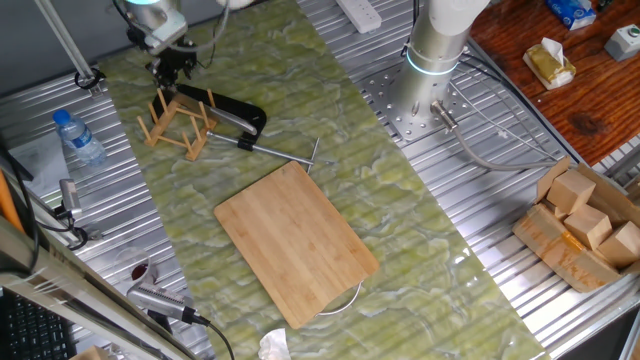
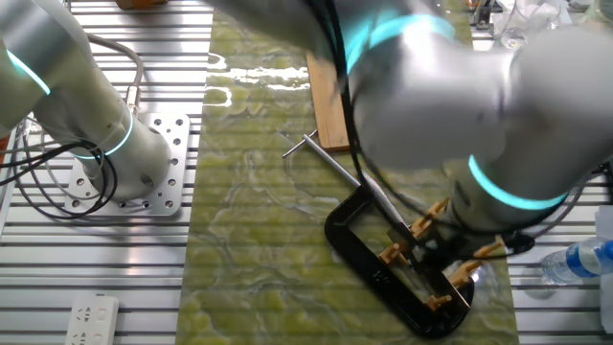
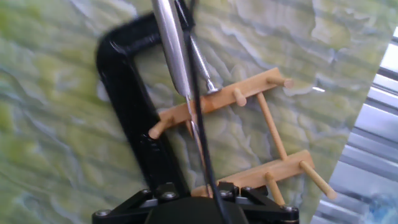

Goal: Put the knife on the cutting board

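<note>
The knife [image 3: 173, 50] shows in the hand view edge-on: a rounded silver handle at the top and a thin blade line running down toward the camera, over the small wooden peg rack [image 3: 249, 99]. My gripper [image 3: 199, 190] sits right above it with the blade line passing between the finger bases; the fingertips are hidden. In one fixed view the gripper [image 1: 173, 72] hangs over the rack [image 1: 180, 122] at the far left. The bamboo cutting board [image 1: 295, 240] lies flat at mid-table, apart from the gripper, and its end shows in the other fixed view [image 2: 328, 105].
A black curved clamp [image 1: 235, 108] with a thin steel rod [image 1: 280, 152] lies against the rack. A water bottle [image 1: 78, 135] stands left of it. The arm's base [image 1: 440, 50] is at the back, and a box of wooden blocks [image 1: 585, 225] at the right.
</note>
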Controlling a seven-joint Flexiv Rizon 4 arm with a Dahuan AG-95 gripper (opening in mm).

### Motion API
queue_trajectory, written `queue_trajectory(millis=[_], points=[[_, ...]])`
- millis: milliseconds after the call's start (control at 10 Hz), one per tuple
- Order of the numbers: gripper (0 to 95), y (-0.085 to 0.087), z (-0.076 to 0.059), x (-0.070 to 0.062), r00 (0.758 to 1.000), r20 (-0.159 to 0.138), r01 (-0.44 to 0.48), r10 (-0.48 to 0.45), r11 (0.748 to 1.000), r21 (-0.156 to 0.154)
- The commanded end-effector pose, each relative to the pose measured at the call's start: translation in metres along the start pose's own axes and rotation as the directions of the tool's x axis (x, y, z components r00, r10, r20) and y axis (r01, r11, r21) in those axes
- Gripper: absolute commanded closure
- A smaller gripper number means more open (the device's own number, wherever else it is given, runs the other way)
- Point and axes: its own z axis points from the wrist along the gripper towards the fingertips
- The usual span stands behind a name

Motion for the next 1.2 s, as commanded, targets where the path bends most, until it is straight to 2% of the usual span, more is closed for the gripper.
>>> queue_trajectory(millis=[100,600,900,1200], points=[[57.0,0.003,-0.005,-0.003,1.0,0.004,0.023,-0.023,1.0,0.002],[57.0,0.001,0.002,-0.005,1.0,-0.003,0.019,-0.019,1.0,0.007],[57.0,-0.002,0.015,-0.008,1.0,-0.005,0.026,-0.026,1.0,0.016],[57.0,-0.001,0.021,-0.008,1.0,-0.003,0.029,-0.029,0.999,0.027]])
